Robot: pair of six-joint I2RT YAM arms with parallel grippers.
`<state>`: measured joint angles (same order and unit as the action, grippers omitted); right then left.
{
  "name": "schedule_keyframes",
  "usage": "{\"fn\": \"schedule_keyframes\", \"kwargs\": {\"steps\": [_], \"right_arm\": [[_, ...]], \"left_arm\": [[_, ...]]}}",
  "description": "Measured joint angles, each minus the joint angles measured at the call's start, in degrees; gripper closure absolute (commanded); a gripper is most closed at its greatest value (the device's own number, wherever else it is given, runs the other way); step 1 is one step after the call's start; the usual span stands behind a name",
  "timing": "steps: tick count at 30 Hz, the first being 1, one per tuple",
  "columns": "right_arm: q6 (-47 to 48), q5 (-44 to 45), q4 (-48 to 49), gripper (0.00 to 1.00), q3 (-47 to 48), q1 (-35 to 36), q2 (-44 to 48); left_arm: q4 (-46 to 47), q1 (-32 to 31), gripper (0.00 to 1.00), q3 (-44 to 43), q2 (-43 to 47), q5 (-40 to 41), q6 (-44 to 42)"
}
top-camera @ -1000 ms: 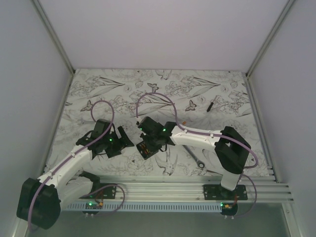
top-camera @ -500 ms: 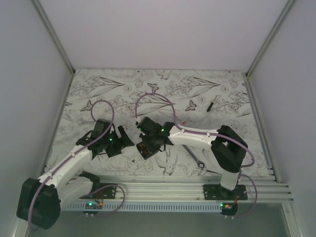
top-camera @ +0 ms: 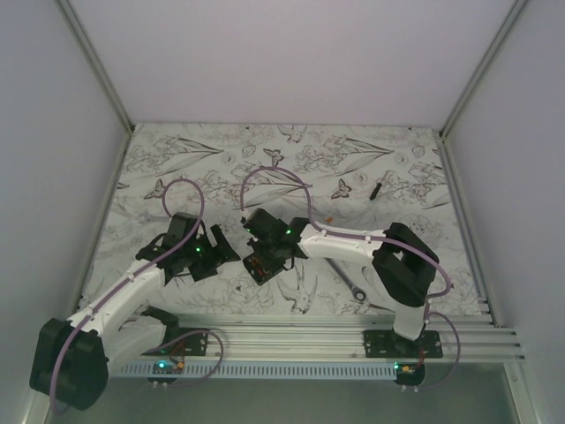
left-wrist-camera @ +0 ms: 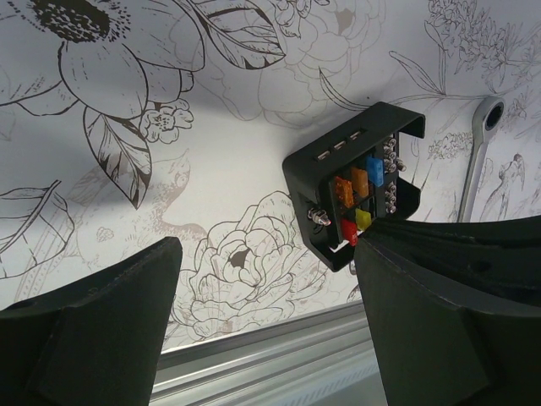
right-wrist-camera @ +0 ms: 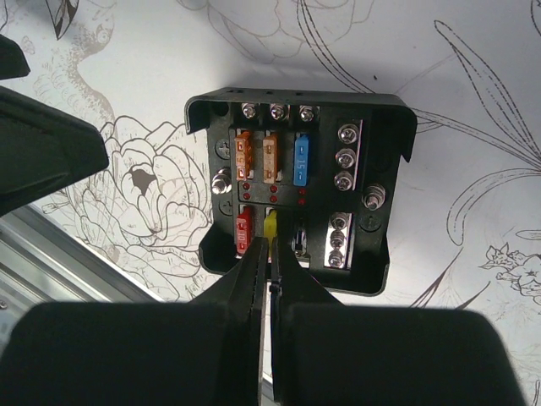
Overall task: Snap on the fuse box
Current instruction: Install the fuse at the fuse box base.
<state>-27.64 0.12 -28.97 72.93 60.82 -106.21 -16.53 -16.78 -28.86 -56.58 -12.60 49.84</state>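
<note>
The fuse box [top-camera: 261,267] is a small black open box on the flowered mat, between the two arms. The right wrist view shows it [right-wrist-camera: 372,152] close up, with orange, blue, red and yellow fuses and silver screws. My right gripper [right-wrist-camera: 270,249] points down into it, its jaws shut on the yellow fuse [right-wrist-camera: 270,223] in the lower row. My left gripper [left-wrist-camera: 270,330] is open and empty, just left of the box [left-wrist-camera: 308,169]; its right finger [left-wrist-camera: 456,304] is beside the box. No lid shows.
A silver wrench [top-camera: 349,278] lies right of the box and also shows in the left wrist view [left-wrist-camera: 478,161]. A small thin black stick [top-camera: 376,189] lies at the far right of the mat. The metal rail [top-camera: 335,336] runs along the near edge.
The right arm has shifted slightly left over the box. The left arm and the box have not visibly moved.
</note>
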Motion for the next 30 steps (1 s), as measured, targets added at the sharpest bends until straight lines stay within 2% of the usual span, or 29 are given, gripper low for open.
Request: {"fn": "schedule_keyframes", "kwargs": {"steps": [10,19,30], "right_arm": [[-0.17,-0.24,-0.33,1.00,-0.07,0.02,-0.46],[-1.97,0.13,4.94,1.00,-5.16,0.02,1.53],[-3.67,0.44,4.76,1.00,-3.72,0.02,0.09]], "left_arm": [[0.02,0.00,0.14,0.00,-0.07,0.00,0.00],[0.04,0.00,0.14,0.00,-0.28,0.00,0.00],[0.04,0.00,0.14,0.00,-0.52,0.00,0.00]]}}
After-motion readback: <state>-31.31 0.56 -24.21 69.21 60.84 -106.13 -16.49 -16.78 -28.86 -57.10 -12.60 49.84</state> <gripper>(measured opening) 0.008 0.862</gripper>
